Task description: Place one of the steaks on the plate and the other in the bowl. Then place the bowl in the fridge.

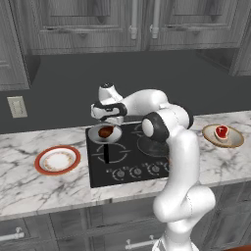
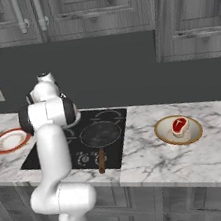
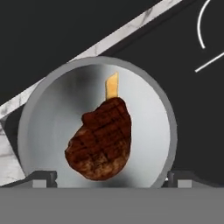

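My gripper point(image 3: 109, 181) hangs directly above the small silver pan point(image 3: 48, 109), jaws spread wide and holding nothing. The dark brown grilled steak point(image 3: 101, 142) with its pale bone stub lies flat in the middle of that pan, between my fingertips point(image 3: 43, 178) as the hand view frames it.

Risks, as I judge them: the steak is thin and flat, so jaws coming down level may close over its top and skid off, or drag it against the pan wall. A descent off centre could strike the rim and shove the pan across the black cooktop point(image 1: 128, 169). The pan's dark handle point(image 1: 106, 153) reaches toward the front edge; a nudge could swing it.

Further out, the round white plate with the orange-red rim point(image 1: 41, 169) sits on the marble worktop point(image 1: 59, 191) left of the cooktop, bare. The bright red steak with the whitish edge point(image 2: 178, 125) already lies in the shallow tan bowl point(image 2: 166, 137) on the right, well apart.

Hard to make out: my fingertips are cut off at the hand view's bottom, so height above the steak is uncertain. My own arm screens the pan in the right base view.
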Motion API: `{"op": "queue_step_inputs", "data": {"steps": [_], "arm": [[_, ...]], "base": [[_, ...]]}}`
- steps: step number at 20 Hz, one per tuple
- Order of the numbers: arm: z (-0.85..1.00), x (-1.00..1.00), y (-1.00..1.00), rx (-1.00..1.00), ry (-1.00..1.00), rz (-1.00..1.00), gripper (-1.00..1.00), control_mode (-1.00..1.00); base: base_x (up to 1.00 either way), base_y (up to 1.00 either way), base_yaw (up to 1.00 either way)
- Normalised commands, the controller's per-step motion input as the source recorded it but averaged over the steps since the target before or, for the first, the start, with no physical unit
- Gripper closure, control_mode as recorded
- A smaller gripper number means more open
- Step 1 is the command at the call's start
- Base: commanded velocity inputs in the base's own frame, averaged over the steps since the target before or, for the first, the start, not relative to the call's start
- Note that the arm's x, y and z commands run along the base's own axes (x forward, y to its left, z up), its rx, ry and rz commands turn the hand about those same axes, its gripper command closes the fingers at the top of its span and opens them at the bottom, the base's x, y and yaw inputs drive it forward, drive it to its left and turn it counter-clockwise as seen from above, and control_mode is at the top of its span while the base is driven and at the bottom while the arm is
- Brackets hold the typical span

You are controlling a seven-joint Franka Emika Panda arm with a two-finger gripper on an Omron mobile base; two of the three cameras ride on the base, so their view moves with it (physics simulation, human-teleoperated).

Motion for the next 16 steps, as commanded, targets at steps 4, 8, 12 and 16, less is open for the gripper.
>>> {"op": "queue_step_inputs", "data": {"steps": [4,8,12,16], "arm": [[-0.02,0.45,0.20,0.00,0.01,0.06,-1.00,-1.00],[-0.01,0.03,-0.01,-0.05,0.12,0.02,-1.00,-1.00],[-0.06,-0.15,-0.11,-0.06,0.12,0.00,-1.00,-1.00],[-0.36,-0.20,-0.18,-0.02,0.02,0.00,-1.00,-1.00]], "base": [[0.00,0.00,0.00],[0.00,0.00,0.00],[0.00,0.00,0.00],[0.00,0.00,0.00]]}}
